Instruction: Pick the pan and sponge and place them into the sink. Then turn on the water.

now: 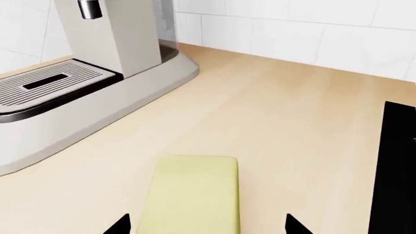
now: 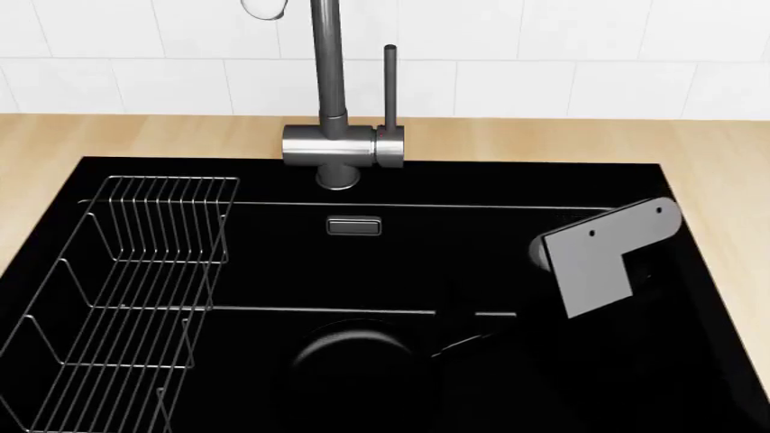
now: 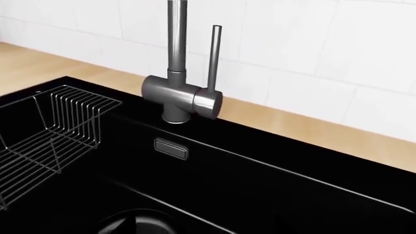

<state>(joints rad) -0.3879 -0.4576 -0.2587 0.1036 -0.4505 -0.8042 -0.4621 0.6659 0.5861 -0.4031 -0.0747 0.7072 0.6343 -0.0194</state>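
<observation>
The pan (image 2: pixel 355 356) lies in the sink (image 2: pixel 506 262); the sponge (image 1: pixel 195 195) sits on the counter (image 1: pixel 293 122) between the open left gripper's (image 1: pixel 208 226) tips; right gripper's state unclear; no water runs from the faucet (image 2: pixel 331 108).

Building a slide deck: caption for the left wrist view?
Left gripper poised over the pale yellow sponge on the wooden counter, coffee machine behind.

Your pale wood worktop (image 1: pixel 273 112) carries the sponge (image 1: pixel 194 192) between the left hand's (image 1: pixel 208 226) fingertips, coffee machine (image 1: pixel 85 73) beyond.
</observation>
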